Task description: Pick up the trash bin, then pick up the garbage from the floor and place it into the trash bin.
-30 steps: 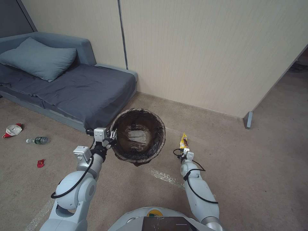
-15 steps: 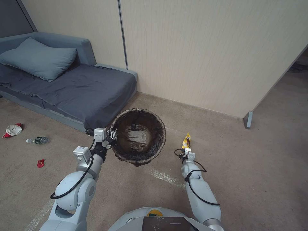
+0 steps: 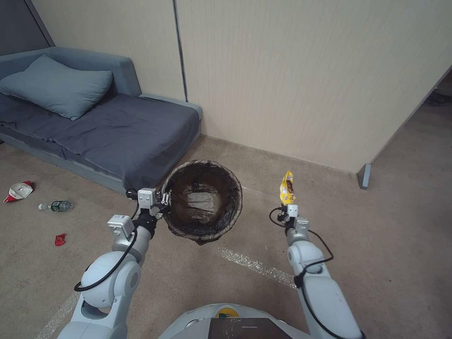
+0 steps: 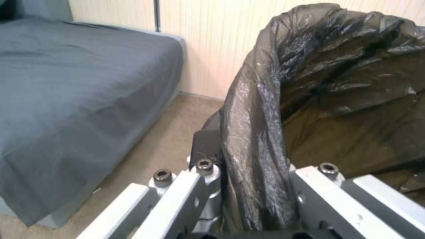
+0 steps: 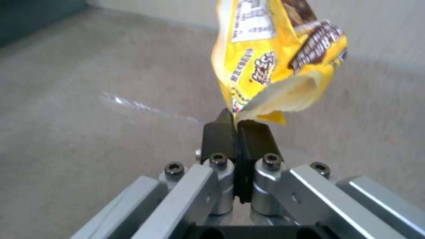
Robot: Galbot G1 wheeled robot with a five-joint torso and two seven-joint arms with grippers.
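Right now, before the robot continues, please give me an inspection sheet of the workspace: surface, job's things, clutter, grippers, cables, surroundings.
Surface: beige carpet floor with a shiny tape strip.
Job's things: round bin lined with a dark plastic bag, held off the floor; yellow snack wrapper, lifted, right of the bin.
Clutter: crushed red-and-white paper cup, clear green-labelled bottle, red scrap on the floor at left.
Grippers: left gripper jaws clamp the bin's rim; right gripper jaws shut on the wrapper's lower edge.
Cables: black cables loop along both forearms.
Surroundings: grey-blue sofa with pillow; beige wall panels.
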